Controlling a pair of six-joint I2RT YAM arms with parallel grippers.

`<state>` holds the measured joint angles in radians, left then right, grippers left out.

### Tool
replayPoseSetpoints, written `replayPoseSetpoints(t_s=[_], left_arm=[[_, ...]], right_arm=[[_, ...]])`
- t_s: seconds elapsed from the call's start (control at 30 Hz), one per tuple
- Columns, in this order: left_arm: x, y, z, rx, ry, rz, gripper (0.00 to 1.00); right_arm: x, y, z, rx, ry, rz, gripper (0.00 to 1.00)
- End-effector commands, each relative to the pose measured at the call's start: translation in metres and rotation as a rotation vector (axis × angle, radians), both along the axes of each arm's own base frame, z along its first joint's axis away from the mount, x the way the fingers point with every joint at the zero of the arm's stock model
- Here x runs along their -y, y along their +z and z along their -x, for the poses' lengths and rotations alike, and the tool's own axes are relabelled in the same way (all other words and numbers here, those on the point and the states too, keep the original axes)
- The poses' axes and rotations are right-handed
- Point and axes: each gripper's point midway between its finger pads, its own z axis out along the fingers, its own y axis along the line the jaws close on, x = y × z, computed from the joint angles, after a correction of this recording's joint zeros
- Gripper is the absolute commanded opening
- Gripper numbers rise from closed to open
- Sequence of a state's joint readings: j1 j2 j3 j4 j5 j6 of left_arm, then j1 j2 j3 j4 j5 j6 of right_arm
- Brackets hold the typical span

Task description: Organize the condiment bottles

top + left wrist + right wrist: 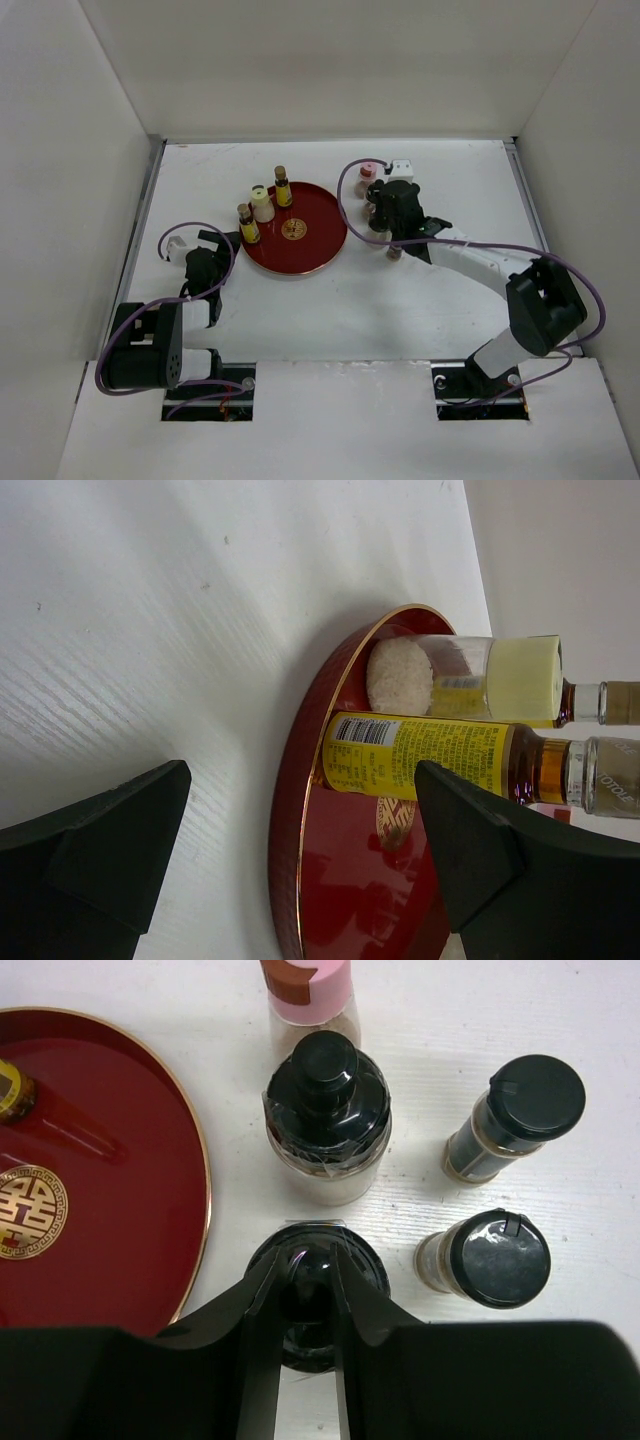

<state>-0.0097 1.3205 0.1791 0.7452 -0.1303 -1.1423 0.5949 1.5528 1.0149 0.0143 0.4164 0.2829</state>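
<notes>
Three condiment bottles stand on the left rim of the round red tray (310, 250): a yellow-labelled one (248, 223), a cream one (262, 204) and another yellow one (283, 187). In the left wrist view the yellow-labelled bottle (420, 755) and the cream bottle (490, 675) stand just inside the tray rim (290, 810). My left gripper (300, 830) is open and empty, with the rim between its fingers. My right gripper (305, 1260) is shut on the knob of a black-capped bottle (310, 1305) just right of the tray (110, 1210). Beyond it stand a second black-capped bottle (328, 1110) and a pink-capped one (308, 990).
Two smaller black-capped bottles (525, 1110) (490, 1258) stand to the right of my right gripper. White walls close in the table on the left, back and right.
</notes>
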Motion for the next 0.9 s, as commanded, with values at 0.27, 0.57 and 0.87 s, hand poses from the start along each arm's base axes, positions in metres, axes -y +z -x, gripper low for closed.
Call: replayPoseSetpoints(t_s=[0.27,0.57,0.87], left_arm=[[0.004,0.017,-0.012,0.06,-0.011,0.011,1.0],[0.005,0.017,-0.013,0.06,-0.012,0.011,1.0],[0.002,0.017,-0.012,0.06,-0.006,0.01,1.0]], right_arm=[[0.001,0.106,-0.009,0.261,-0.054,-0.102,0.18],[-0.054,0.148,-0.011,0.314,0.051,-0.163,0.19],[-0.133,0.13,-0.064,0.292,0.156,-0.219,0.18]])
